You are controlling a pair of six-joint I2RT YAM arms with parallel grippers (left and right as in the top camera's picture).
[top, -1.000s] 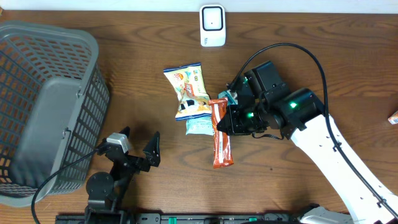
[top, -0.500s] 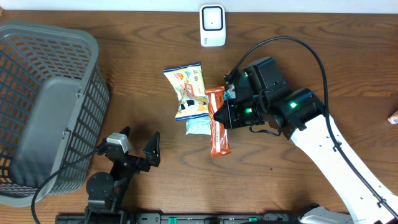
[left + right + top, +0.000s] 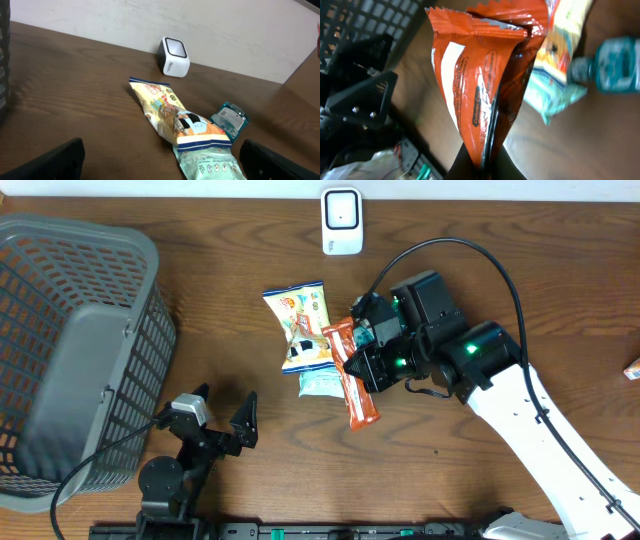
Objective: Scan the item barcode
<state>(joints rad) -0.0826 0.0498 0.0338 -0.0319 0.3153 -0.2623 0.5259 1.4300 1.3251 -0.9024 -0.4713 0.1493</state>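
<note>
**Orange snack wrapper pinched near the middle, well short of the scanner**

Clamped firmly on the orange snack wrapper (image 3: 358, 395) with the right gripper (image 3: 363, 366), closed on the edge near mid-length, as shown from the right wrist. Apparently lifted, slanting long and diagonal above the wooden table (image 3: 500, 270). Just beside the yellow snack bag (image 3: 300, 325) and the pale green packet (image 3: 320, 383), well apart from the white scanner (image 3: 341, 221) at the far edge. Left gripper (image 3: 225, 408): spread wide, empty, parked near the grey basket (image 3: 60, 330).

Judged light, thin and floppy. Crinkly foil film, likely slick, and prone to twist or droop from an edge pinch. Contents possibly brittle, so no squeezing across the middle. Best taken at the flat sealed end or along the back seam, leaving the printed panels uncovered. No barcode made out in these views. Probably worth turning slowly, keeping the film flat toward the scanner window and minding glare on the creases.
</note>
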